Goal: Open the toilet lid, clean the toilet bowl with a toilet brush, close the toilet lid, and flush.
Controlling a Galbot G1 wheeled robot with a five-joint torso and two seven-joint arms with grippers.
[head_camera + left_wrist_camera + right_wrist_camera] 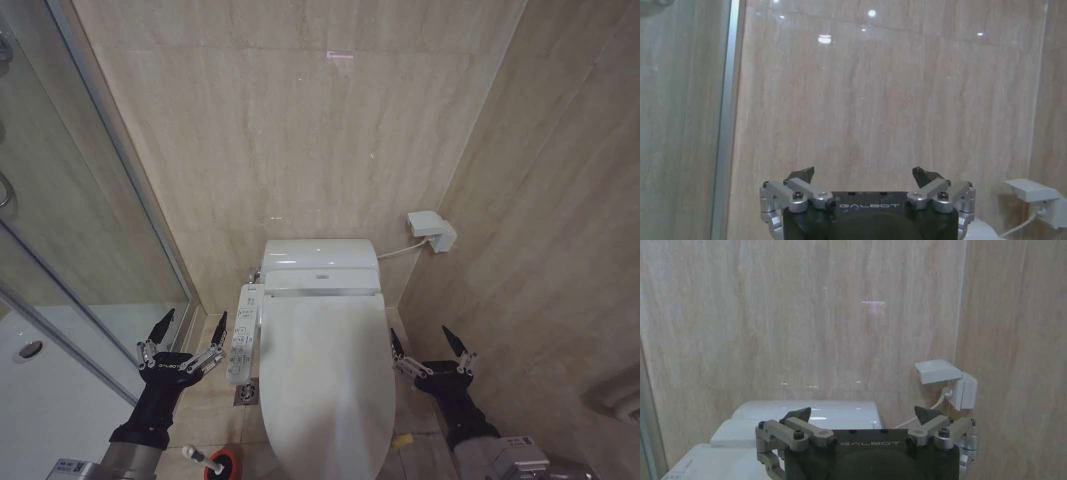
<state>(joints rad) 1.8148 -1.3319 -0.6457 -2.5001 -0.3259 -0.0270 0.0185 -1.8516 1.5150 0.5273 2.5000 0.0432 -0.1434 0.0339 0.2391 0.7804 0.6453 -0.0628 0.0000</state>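
Note:
The toilet lid [325, 385] lies shut over the toilet, a glossy white oval with a yellow-green strap [402, 440] at its right front edge. It covers the toilet bowl, which is hidden. On the floor at the lower left stands the toilet brush [196, 456], its thin white handle sticking out of a red holder [224, 463]. My left gripper [193, 326] hovers open to the left of the toilet, above the floor. On the toilet's right side my right gripper [421, 340] is open too. Both hold nothing. My left gripper [863, 175] and right gripper [862, 413] face the back wall.
A side control panel [245, 333] sticks out on the toilet's left. The white tank unit [320, 266] sits against the marble wall. A wall socket box [432, 231] with a cable is at the right. A glass shower partition [80, 220] stands to the left.

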